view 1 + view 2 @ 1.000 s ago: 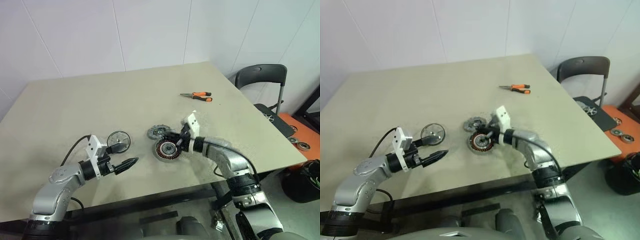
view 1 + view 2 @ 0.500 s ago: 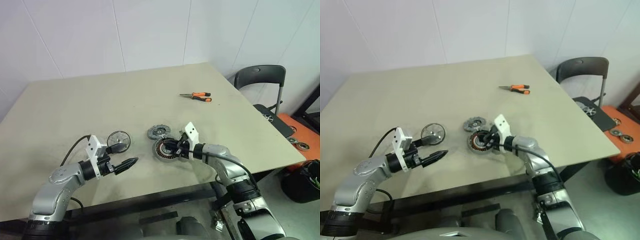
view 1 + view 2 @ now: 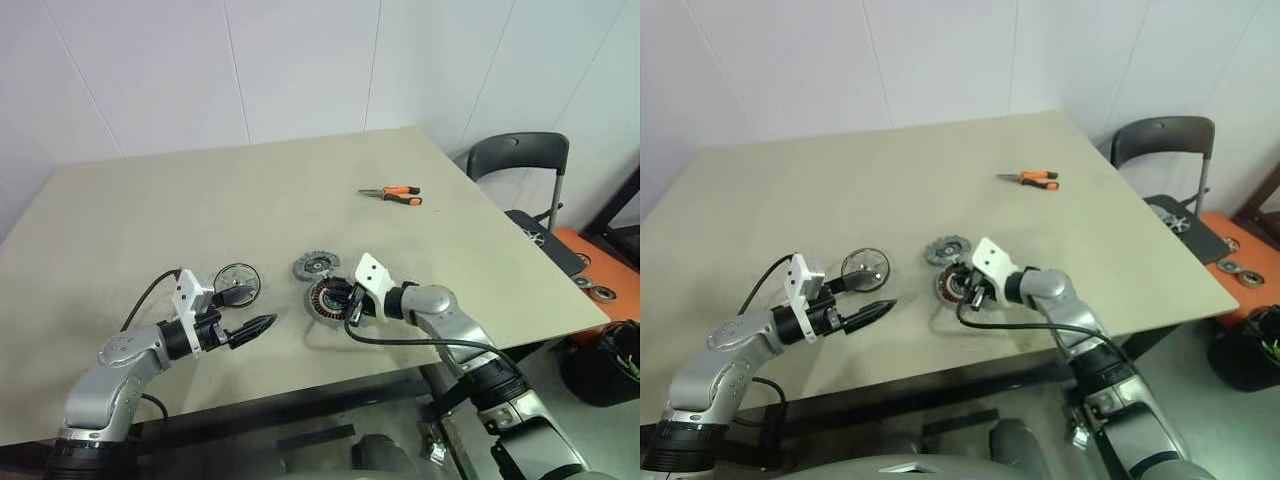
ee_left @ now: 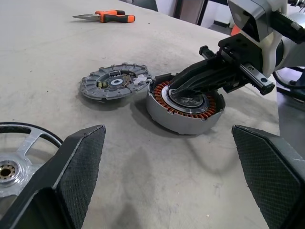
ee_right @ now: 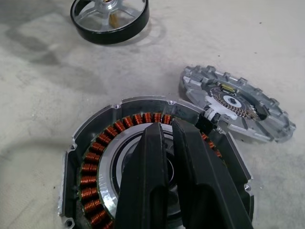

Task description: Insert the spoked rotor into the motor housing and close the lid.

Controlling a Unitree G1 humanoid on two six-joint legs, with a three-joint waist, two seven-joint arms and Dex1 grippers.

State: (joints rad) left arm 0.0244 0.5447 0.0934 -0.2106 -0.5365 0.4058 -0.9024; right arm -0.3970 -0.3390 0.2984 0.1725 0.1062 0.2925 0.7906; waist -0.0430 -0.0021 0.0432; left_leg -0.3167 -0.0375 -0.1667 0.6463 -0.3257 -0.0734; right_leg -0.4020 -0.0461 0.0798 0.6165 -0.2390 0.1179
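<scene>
The motor housing [image 3: 326, 300] lies on the table with its copper windings up. My right gripper [image 5: 164, 128] is shut, and its two black fingertips rest together on the housing's silvery centre [image 4: 187, 101]. The lid [image 3: 316, 266], a dull grey toothed disc, lies flat touching the housing's far edge. To the left, the spoked rotor [image 3: 238, 283] lies flat and apart from the housing. My left gripper [image 3: 255, 308] stands open just in front of the rotor, holding nothing. One of its fingers [image 4: 83, 160] is close beside the rotor's rim [image 4: 19, 131].
Orange-handled pliers [image 3: 393, 193] lie further back on the right of the table [image 3: 150, 220]. A black cable [image 3: 400, 338] loops from my right wrist over the table near its front edge. A dark chair [image 3: 520, 155] stands past the table's right edge.
My right wrist has rolled and its forearm has sunk towards the table, with the shut fingertips coming down to the housing's centre. The left arm has not moved.
</scene>
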